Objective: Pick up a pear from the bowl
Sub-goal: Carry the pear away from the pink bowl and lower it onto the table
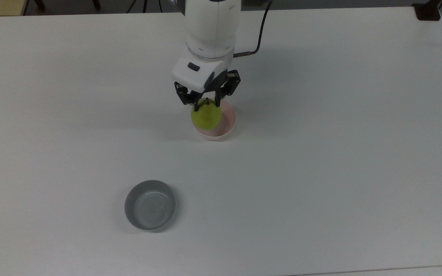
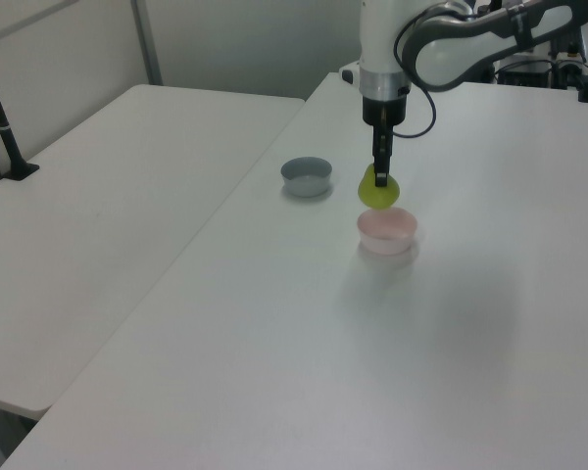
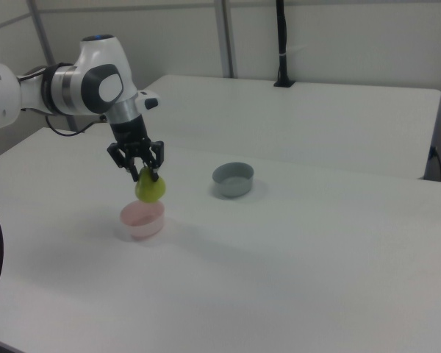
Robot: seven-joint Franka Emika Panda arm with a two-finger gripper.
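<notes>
Top view: jaws clenched on pear top, over pink bowl near rim.
Left view: pear clear above bowl; lift step in hand.
Right view: grey bowl apart on worktop. Next: steady rise, firm grip.

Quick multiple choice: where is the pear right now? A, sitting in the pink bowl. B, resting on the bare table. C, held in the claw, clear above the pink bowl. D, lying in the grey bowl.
C: the left view shows the pear gripped by the claw with a gap between it and the pink bowl, and the right view agrees.
</notes>
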